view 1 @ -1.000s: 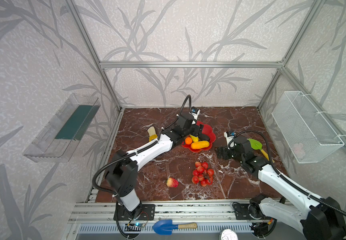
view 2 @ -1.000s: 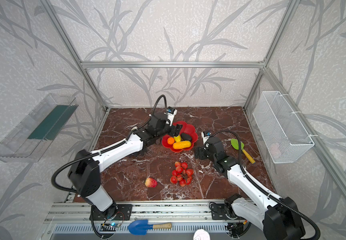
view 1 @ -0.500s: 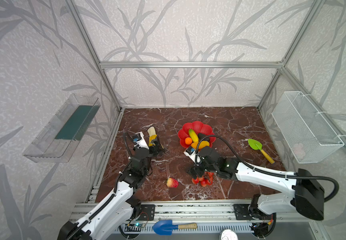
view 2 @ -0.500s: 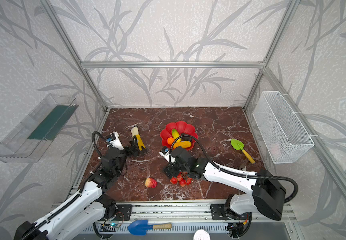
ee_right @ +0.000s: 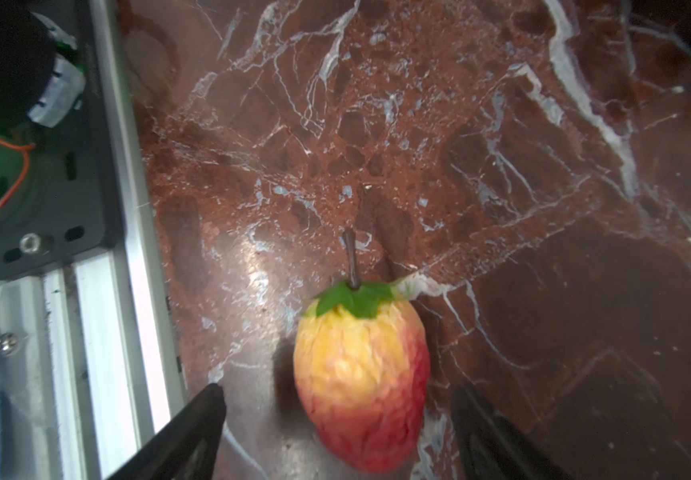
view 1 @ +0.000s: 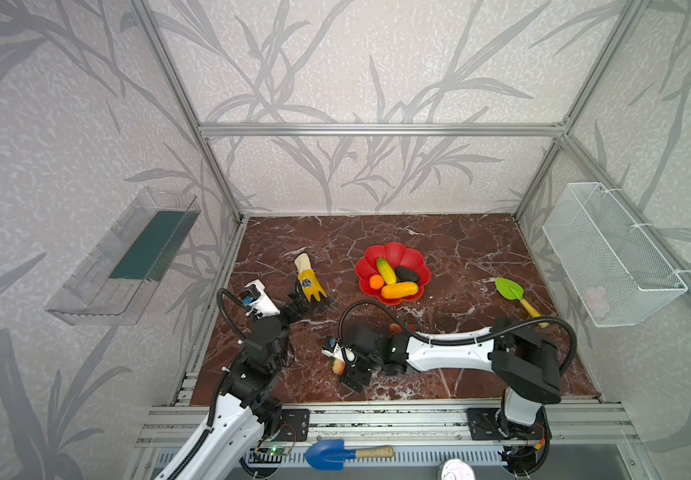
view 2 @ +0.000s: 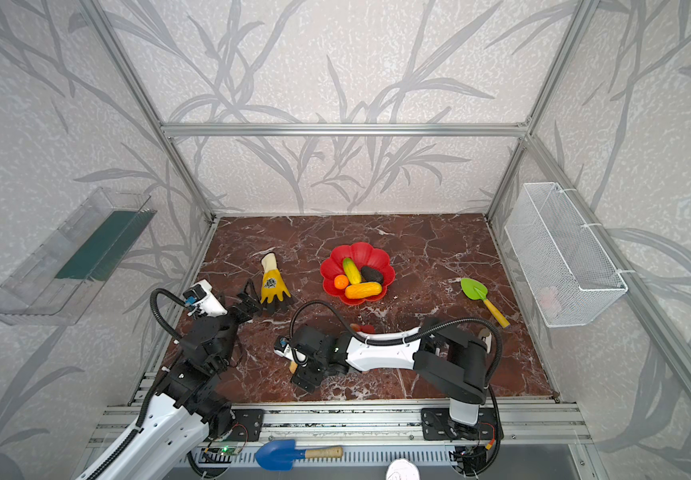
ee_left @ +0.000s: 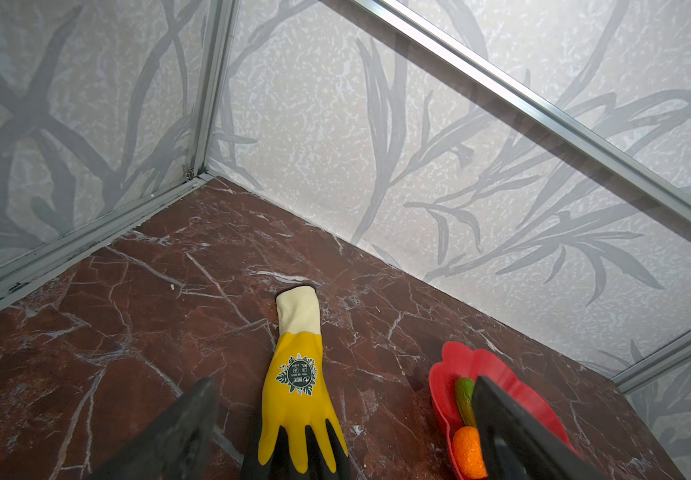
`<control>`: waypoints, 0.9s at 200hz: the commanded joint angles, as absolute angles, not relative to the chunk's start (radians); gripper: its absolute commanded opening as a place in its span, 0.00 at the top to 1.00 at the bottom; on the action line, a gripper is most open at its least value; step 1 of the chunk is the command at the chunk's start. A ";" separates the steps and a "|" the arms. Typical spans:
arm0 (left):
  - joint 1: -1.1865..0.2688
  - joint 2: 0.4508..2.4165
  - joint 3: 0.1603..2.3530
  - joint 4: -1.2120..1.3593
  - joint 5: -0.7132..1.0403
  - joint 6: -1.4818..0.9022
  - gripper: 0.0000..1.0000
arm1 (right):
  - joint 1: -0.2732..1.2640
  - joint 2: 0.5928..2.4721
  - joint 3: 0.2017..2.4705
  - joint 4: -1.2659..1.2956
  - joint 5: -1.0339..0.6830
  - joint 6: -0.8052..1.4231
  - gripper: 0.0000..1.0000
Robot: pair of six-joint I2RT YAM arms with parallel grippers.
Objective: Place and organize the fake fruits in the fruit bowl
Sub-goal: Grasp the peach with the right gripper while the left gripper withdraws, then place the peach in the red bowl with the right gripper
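The red scalloped fruit bowl (view 1: 393,249) (view 2: 358,250) holds an orange ball (view 1: 375,282), a yellow-green oblong (view 1: 386,270), a dark avocado (view 1: 407,274) and a yellow-orange oblong (view 1: 399,290). The red-yellow apple (ee_right: 362,374) (view 1: 336,366) lies near the front edge. My right gripper (ee_right: 337,392) (view 1: 347,372) is open, one finger on each side of the apple with gaps. The red berries (view 1: 395,328) show only partly behind the right arm. My left gripper (ee_left: 343,384) (view 1: 297,308) is open and empty over the glove's fingertips.
A yellow-and-black glove (view 1: 309,284) lies left of the bowl. A green trowel (view 1: 510,291) lies at the right. The front rail (ee_right: 98,291) runs close beside the apple, with a blue shovel (view 1: 335,454) on it. A wire basket (view 1: 609,257) and a clear shelf (view 1: 127,257) hang on the walls.
The left arm drew back from the bowl to the glove with its jaws wider. The right arm swung from the right side past the berries to the apple, its jaws narrowing a little.
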State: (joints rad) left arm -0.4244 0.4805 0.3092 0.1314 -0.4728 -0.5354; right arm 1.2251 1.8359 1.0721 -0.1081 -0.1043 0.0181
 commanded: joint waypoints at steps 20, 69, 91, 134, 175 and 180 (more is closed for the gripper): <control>-0.419 0.444 0.301 0.077 -0.505 -0.542 0.04 | 1.229 1.944 1.173 -0.162 -0.032 0.034 0.27; -0.418 0.399 0.288 0.052 -0.507 -0.535 0.04 | 1.174 1.844 1.155 -0.153 0.053 0.067 0.58; -0.418 0.400 0.288 0.058 -0.495 -0.523 0.04 | 1.075 1.752 1.133 -0.160 0.077 0.058 0.59; -0.418 0.423 0.282 0.076 -0.479 -0.519 0.04 | 0.768 1.665 1.106 -0.099 -0.005 0.095 0.59; -0.418 0.426 0.287 0.067 -0.468 -0.515 0.04 | 0.604 1.794 1.230 -0.127 0.010 0.087 0.59; -0.418 0.425 0.287 0.066 -0.466 -0.512 0.04 | 0.588 1.815 1.250 -0.125 0.006 0.091 0.59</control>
